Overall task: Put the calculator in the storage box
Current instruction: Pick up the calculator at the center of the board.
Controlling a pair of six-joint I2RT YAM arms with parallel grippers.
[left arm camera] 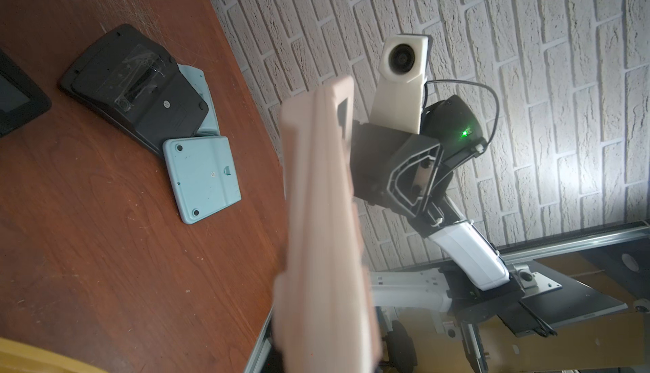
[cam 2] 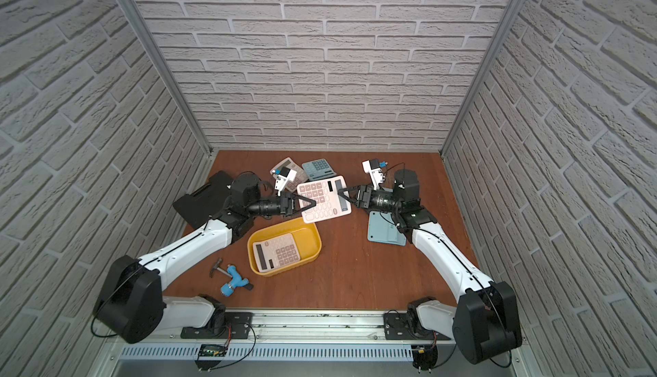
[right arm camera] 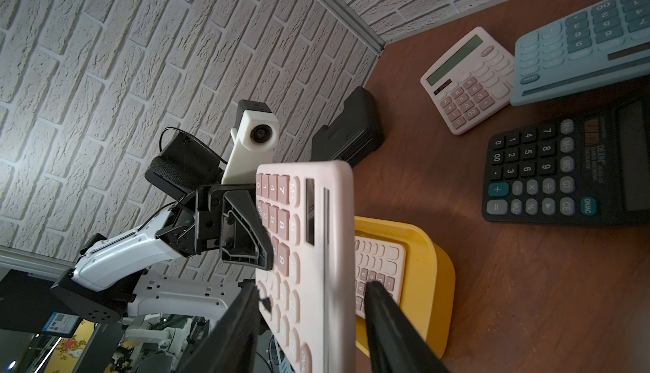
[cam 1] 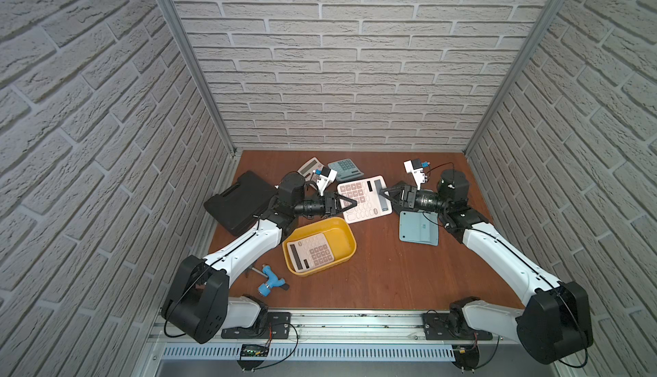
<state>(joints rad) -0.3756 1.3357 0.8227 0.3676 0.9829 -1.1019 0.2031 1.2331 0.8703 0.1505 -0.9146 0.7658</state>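
Above the table (cam 1: 373,279), left claw (cam 1: 352,204) clamps calculator (cam 1: 362,194); wrist view shows right claw (right arm camera: 314,287) straddling it, grip unclear

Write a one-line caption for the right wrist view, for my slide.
Left pincer grips the large pink calculator while the right pincer straddles its edge; yellow storage box behind.

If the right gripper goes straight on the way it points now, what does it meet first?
The large pink calculator, which the left gripper holds above the table: its edge stands between the right gripper's fingers. Whether they press it cannot be told.
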